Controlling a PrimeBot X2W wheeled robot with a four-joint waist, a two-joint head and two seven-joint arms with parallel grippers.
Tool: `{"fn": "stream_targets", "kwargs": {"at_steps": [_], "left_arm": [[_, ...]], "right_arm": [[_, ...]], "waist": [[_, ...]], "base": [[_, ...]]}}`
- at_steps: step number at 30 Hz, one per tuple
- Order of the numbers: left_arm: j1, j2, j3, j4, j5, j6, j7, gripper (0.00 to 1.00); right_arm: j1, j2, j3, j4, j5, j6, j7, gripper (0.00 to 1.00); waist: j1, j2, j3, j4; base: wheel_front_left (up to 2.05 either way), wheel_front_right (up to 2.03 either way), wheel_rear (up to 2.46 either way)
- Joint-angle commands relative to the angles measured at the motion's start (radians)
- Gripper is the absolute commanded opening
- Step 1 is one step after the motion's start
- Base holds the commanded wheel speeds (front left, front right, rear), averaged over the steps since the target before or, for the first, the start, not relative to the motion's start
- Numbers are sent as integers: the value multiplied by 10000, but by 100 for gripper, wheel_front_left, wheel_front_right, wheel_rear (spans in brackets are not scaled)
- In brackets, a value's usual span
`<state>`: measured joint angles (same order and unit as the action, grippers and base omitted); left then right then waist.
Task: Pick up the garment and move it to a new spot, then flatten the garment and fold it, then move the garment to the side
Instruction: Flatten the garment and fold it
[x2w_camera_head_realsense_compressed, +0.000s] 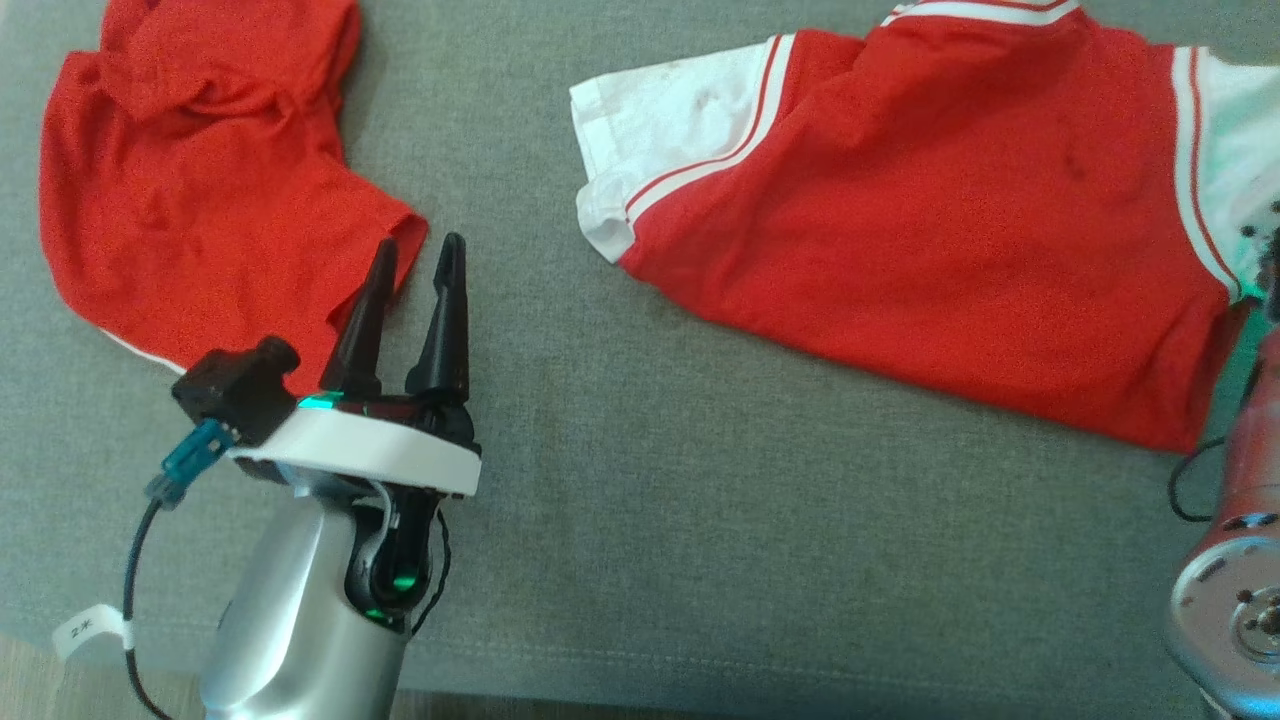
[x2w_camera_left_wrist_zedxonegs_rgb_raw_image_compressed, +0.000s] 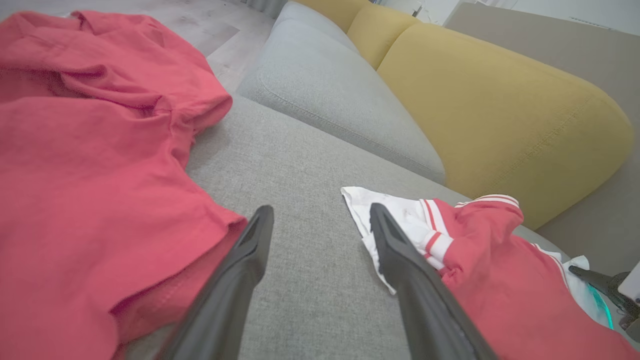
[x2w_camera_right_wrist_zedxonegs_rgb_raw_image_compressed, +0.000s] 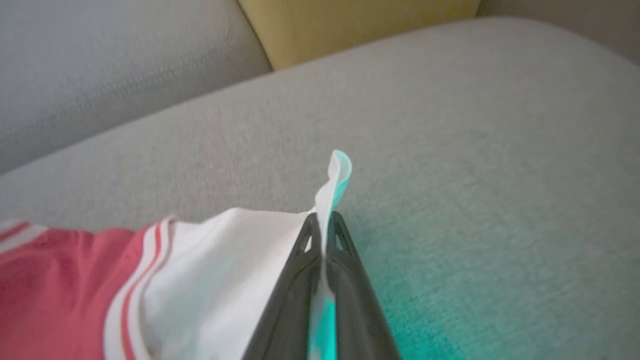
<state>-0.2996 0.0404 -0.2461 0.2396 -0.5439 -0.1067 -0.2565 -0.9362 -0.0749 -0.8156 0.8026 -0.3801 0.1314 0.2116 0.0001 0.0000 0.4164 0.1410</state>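
Note:
The garment (x2w_camera_head_realsense_compressed: 950, 220) is a red shirt with white, red-striped sleeves, spread over the right half of a grey sofa seat (x2w_camera_head_realsense_compressed: 700, 480). In the right wrist view my right gripper (x2w_camera_right_wrist_zedxonegs_rgb_raw_image_compressed: 325, 220) is shut on the edge of its white sleeve (x2w_camera_right_wrist_zedxonegs_rgb_raw_image_compressed: 225, 270), and a fold of cloth sticks up past the tips. The right arm (x2w_camera_head_realsense_compressed: 1235, 560) enters at the head view's right edge. My left gripper (x2w_camera_head_realsense_compressed: 420, 243) stands open above bare seat, its fingers (x2w_camera_left_wrist_zedxonegs_rgb_raw_image_compressed: 240, 270) empty, between the garment (x2w_camera_left_wrist_zedxonegs_rgb_raw_image_compressed: 500, 280) and a plain red shirt (x2w_camera_head_realsense_compressed: 190, 200).
The plain red shirt (x2w_camera_left_wrist_zedxonegs_rgb_raw_image_compressed: 90, 175) lies crumpled on the seat's left part, its sleeve hem touching my left finger. Yellow back cushions (x2w_camera_left_wrist_zedxonegs_rgb_raw_image_compressed: 500, 100) and a grey cushion (x2w_camera_left_wrist_zedxonegs_rgb_raw_image_compressed: 325, 85) bound the seat at the far side. The seat's front edge (x2w_camera_head_realsense_compressed: 700, 665) runs near me.

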Motion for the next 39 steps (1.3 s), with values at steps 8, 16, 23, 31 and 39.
{"fn": "stream_targets", "kwargs": {"at_steps": [8, 16, 23, 31, 39], "left_arm": [[9, 99, 167, -211, -156, 46, -53, 100], [478, 99, 101, -277, -391, 281, -53, 100], [929, 99, 92, -297, -362, 440, -53, 100], [1307, 99, -42, -312, -308, 577, -53, 100], [1654, 99, -21, -324, -223, 695, -53, 100]], "right_arm": [[-1139, -1040, 417, -476, 272, -7, -1863, 0], [-1639, -1235, 1712, -455, 284, -7, -3417, 0], [-1149, -313, 4913, 204, 1892, -7, -4230, 0], [526, 206, 9937, -719, 5305, -7, -4225, 0], [2768, 238, 13428, -3169, 7923, -7, -2935, 0]], "waist": [[-1, 0, -1002, -65], [-1, 0, -1962, 120], [-1, 0, -2785, 307], [-1, 0, -3467, 670], [-1, 0, -3851, 841]], "base": [[0, 0, 0], [0, 0, 0], [0, 0, 0], [0, 0, 0], [0, 0, 0]]}}
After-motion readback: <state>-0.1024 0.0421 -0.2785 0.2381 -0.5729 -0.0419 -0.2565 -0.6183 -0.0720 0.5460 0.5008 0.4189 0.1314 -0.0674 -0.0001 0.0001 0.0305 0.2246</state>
